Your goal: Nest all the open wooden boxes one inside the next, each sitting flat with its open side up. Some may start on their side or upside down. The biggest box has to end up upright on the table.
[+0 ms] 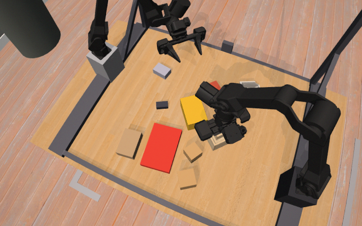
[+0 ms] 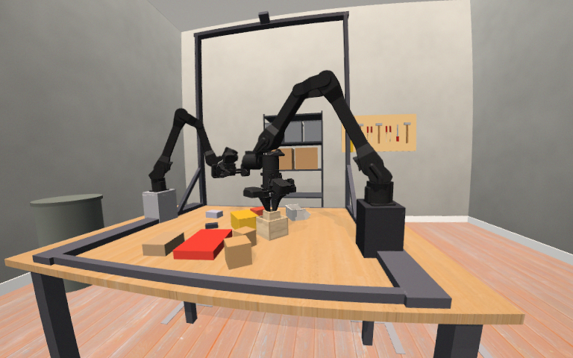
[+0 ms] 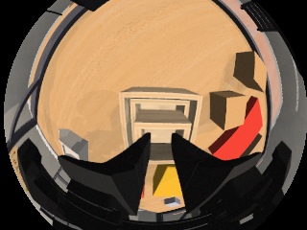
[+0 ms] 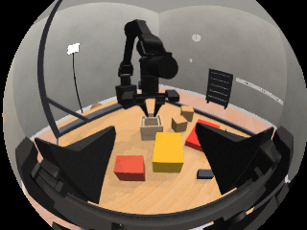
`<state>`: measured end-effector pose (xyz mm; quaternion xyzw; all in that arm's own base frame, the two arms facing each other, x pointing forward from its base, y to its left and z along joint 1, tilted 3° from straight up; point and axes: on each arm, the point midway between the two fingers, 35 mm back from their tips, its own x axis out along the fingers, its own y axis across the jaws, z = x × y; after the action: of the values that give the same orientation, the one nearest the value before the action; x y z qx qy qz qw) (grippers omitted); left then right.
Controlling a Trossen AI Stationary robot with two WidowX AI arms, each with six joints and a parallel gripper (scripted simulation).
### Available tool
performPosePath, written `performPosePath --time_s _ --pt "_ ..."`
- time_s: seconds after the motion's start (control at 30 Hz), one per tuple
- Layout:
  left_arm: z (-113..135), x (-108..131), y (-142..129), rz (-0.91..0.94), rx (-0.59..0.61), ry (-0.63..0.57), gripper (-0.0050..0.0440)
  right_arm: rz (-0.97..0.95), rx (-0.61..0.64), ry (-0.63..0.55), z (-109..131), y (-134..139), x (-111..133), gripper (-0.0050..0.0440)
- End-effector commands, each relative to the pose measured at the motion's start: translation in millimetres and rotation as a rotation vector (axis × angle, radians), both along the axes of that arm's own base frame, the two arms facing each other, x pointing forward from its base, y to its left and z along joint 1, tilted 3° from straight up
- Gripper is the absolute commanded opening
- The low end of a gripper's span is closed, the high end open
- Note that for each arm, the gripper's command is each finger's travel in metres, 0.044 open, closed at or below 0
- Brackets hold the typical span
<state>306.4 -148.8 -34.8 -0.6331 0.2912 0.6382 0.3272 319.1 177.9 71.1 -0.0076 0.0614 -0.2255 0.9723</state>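
A small open wooden box [image 2: 271,215] [image 3: 160,126] sits inside a bigger open wooden box [image 1: 216,143] [image 2: 272,228] [image 3: 126,120] [image 4: 152,129] near the table's middle, its rim poking above the bigger one. My left gripper [image 1: 217,134] [image 2: 270,206] [image 3: 160,136] points straight down and is shut on the small box's near wall. Three more tan wooden boxes show closed faces: a flat one [image 1: 129,142] [image 2: 163,243], a small one [image 1: 192,151] [image 2: 245,233] [image 3: 225,107] and another [image 1: 187,178] [image 2: 237,250] [image 3: 249,69]. My right gripper [image 1: 188,54] is wide open and empty, high at the table's far end.
A flat red block [image 1: 161,146] [image 2: 198,247], a yellow block [image 1: 192,110] [image 2: 242,218] [image 4: 168,150], a small red block [image 1: 214,84] [image 4: 129,168], a grey block [image 1: 161,70], a small dark block [image 1: 161,104] and a grey open box [image 1: 249,84] [image 2: 295,212] lie around. A dark rail [image 1: 77,114] borders the table.
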Motion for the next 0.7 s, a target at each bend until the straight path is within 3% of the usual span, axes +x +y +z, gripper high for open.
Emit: performPosePath --time_s 0.0,0.67 --pt "5.4 4.4 0.0 -0.002 -0.007 -0.014 0.0170 0.000 0.005 -0.007 3.5 0.3 -0.3 0.0400" --pt "-2.9 -2.6 3.9 -0.001 0.001 0.003 0.0170 0.000 0.005 -0.007 3.5 0.3 -0.3 0.0400"
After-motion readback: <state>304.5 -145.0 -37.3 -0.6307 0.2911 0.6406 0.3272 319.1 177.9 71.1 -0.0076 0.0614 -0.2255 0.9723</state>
